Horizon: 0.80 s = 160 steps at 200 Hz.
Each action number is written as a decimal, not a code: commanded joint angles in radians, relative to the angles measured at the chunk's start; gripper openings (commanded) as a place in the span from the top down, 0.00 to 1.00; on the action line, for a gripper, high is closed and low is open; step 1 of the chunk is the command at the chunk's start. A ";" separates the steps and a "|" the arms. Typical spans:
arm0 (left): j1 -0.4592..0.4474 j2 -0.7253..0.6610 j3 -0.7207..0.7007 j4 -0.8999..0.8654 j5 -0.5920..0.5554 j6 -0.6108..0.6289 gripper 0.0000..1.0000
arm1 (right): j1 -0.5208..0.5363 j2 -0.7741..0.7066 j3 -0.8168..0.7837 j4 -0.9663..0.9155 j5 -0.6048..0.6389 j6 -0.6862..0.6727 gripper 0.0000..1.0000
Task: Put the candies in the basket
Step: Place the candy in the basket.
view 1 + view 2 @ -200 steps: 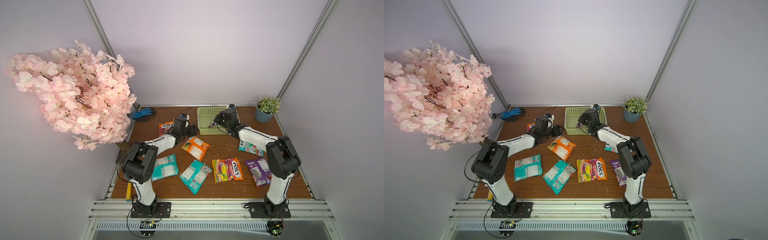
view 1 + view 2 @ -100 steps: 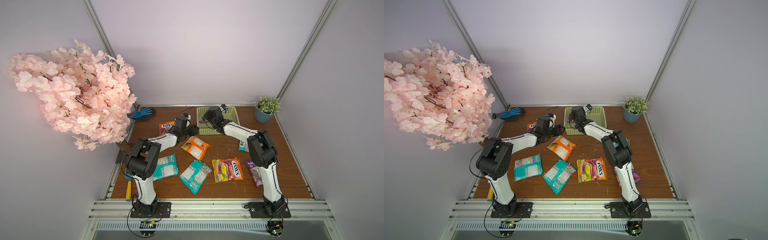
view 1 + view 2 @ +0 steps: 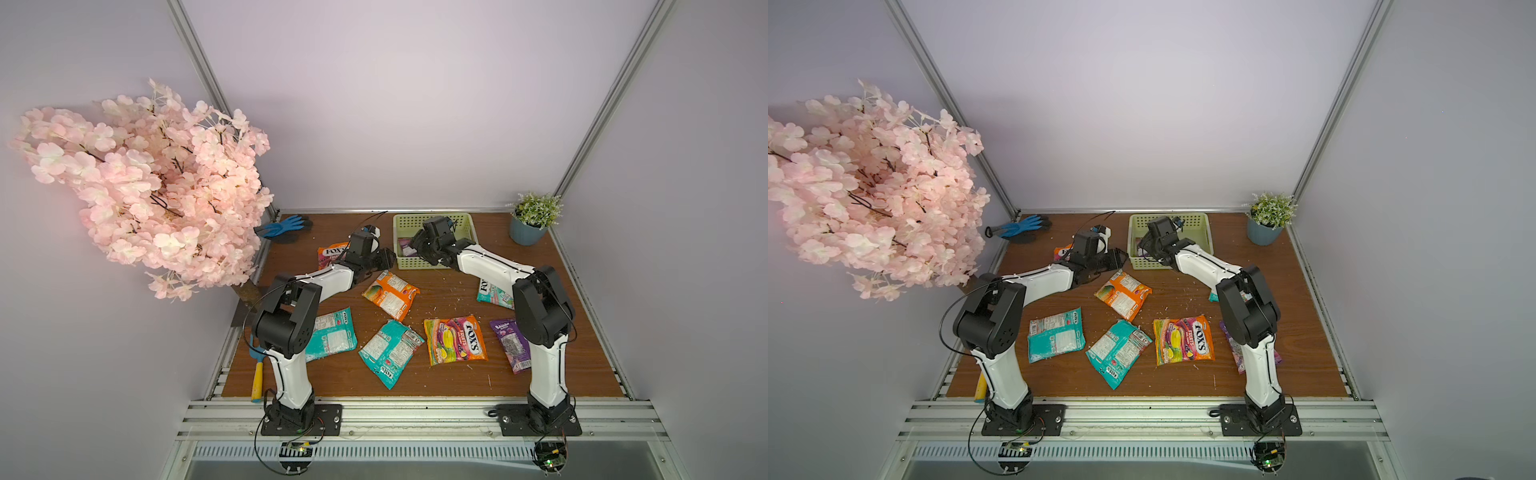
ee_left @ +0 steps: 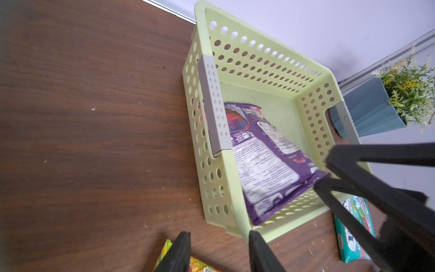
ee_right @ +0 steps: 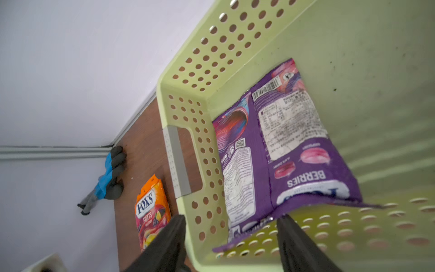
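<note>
Left gripper [image 4: 219, 233]: fingers spread, nothing pinched, held over table [image 4: 94, 117] beside basket [image 4: 259, 58]. Purple candy bag [image 5: 282, 153] laid inside basket, at left end. Right gripper [image 5: 231, 216]: fingers parted astride basket's near-left corner, bag edge unpinched. Seven loose candy bags [image 3: 455, 340] spread on table.

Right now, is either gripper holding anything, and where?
Nothing held: right gripper is open at the purple bag's end in the basket; left gripper open, nothing between its jaws.
</note>
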<state>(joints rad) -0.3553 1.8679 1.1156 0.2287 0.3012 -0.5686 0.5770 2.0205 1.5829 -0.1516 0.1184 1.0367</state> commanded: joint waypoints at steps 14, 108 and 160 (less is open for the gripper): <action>0.014 0.036 0.033 -0.021 0.024 0.019 0.56 | -0.053 -0.026 0.091 -0.063 -0.053 -0.288 0.32; 0.020 -0.019 0.060 -0.149 -0.025 0.054 0.42 | -0.106 0.135 0.286 -0.218 -0.098 -0.453 0.37; 0.026 -0.229 -0.054 -0.310 -0.186 0.049 0.41 | -0.081 -0.095 0.099 -0.219 -0.179 -0.621 0.37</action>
<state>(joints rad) -0.3431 1.7336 1.1233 0.0093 0.1970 -0.5232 0.4732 2.1090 1.7660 -0.3748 -0.0021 0.5175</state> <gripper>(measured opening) 0.597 0.630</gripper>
